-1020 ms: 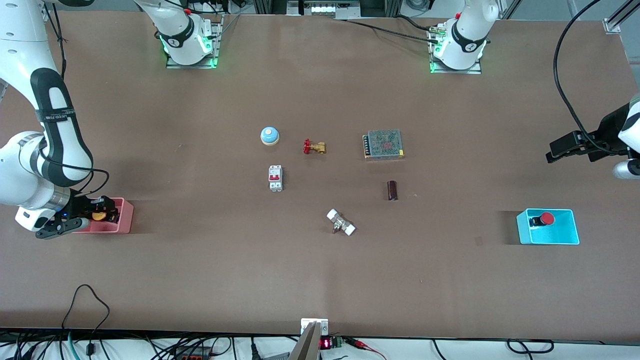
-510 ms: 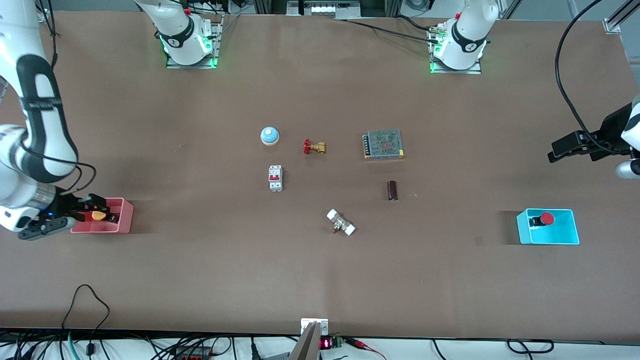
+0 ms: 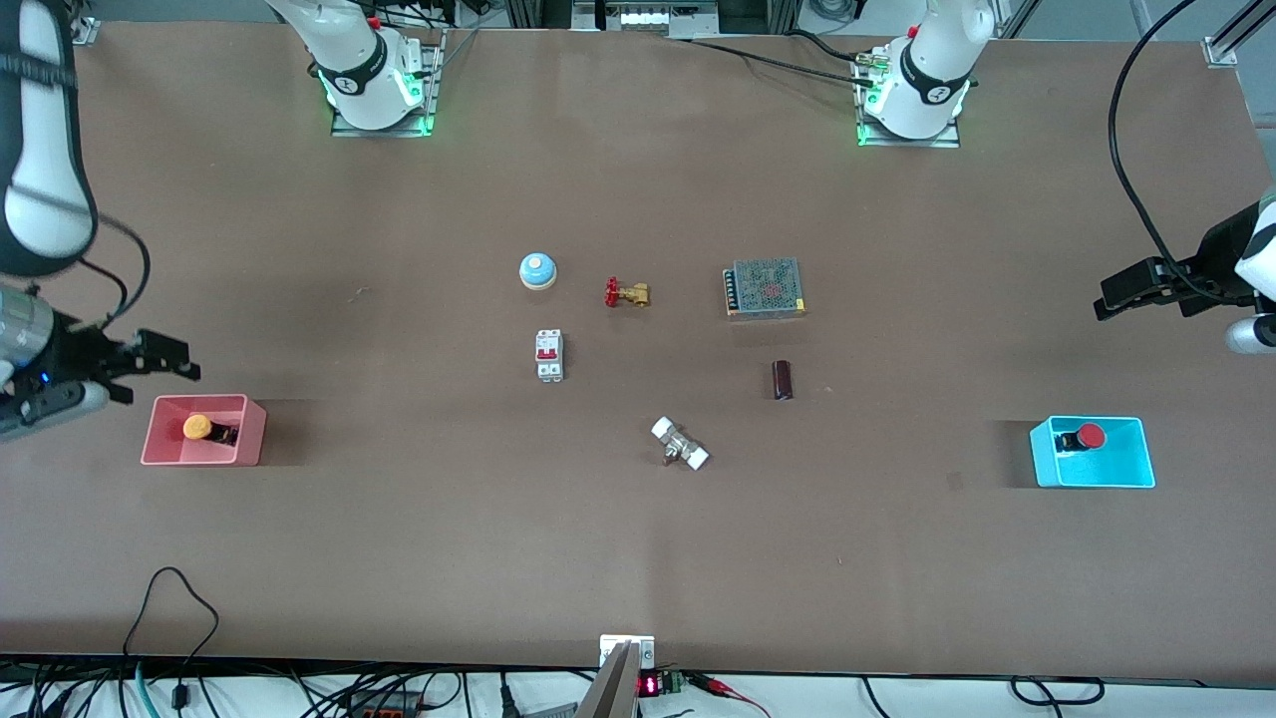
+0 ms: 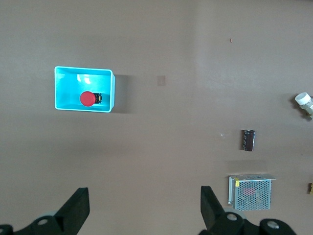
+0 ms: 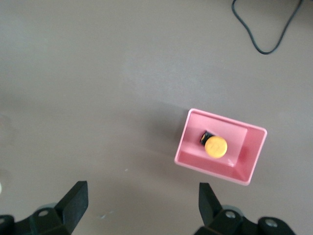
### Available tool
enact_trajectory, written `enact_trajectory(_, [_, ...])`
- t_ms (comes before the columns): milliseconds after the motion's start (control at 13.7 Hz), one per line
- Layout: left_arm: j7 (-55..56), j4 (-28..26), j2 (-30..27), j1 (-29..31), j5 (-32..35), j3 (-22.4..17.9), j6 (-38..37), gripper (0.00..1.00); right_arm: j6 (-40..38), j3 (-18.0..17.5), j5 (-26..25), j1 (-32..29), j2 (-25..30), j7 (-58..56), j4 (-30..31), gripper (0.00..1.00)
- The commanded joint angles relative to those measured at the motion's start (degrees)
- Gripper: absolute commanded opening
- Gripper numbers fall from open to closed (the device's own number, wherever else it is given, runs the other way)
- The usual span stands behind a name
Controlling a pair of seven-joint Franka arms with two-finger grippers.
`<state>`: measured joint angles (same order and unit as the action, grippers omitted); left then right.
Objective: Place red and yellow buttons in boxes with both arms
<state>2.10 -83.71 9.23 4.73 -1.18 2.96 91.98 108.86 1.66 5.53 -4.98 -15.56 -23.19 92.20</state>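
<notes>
— Yellow button [image 3: 196, 428]?
— Lying in the pink box [image 3: 249, 439] at the right arm's end of the table, cap tipped sideways. Seen in the right wrist view too [image 5: 215, 146], inside the same box [image 5: 249, 152].
— And the right gripper [image 3: 150, 356]?
— Up in the air over bare table just beside the pink box, off its rim. Fingers [image 5: 73, 200] spread wide, holding nothing. Button well clear of them.
— Red button [image 3: 1091, 436]?
— Resting in the cyan box [image 3: 1136, 454] at the left arm's end of the table, black body toward one wall. Same in the left wrist view [image 4: 87, 99], in the box [image 4: 108, 93].
— Left gripper [image 3: 1121, 292]?
— Hanging over open table, well apart from the cyan box. Fingers [image 4: 77, 209] wide apart, empty.
— Anything between the boxes?
— Blue bell [image 3: 537, 270], red-handled valve [image 3: 626, 293], mesh-topped power supply [image 3: 765, 287], breaker [image 3: 549, 355], dark cylinder [image 3: 783, 380], white-ended fitting [image 3: 680, 444], all mid-table.
</notes>
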Motion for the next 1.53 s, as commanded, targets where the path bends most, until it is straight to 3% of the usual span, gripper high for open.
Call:
enact_trajectory(0, [0.71, -0.75, -1.84, 0.63, 1.27, 0.82, -0.66, 1.00, -6.43, -0.25, -6.39, 3.57, 6.75, 12.61, 0.44, 1.00])
enact_trajectory(219, [0.80, -1.10, -2.11, 0.63, 1.18, 0.82, -1.10, 1.00, -11.20, -0.07, -8.16, 5.68, 12.28, 13.87, -0.18, 1.00])
enact_trajectory(510, [0.80, -1.28, -2.72, 0.63, 1.18, 0.82, -1.10, 1.00, -15.96, 0.36, -7.82, 8.32, 14.93, 14.05, -0.17, 1.00])
enact_trajectory(1457, [0.36, -2.07, -3.78, 0.63, 1.10, 0.74, -1.63, 1.00, -16.40, -0.07, -7.47, 9.99, 15.03, 20.99, -0.26, 1.00])
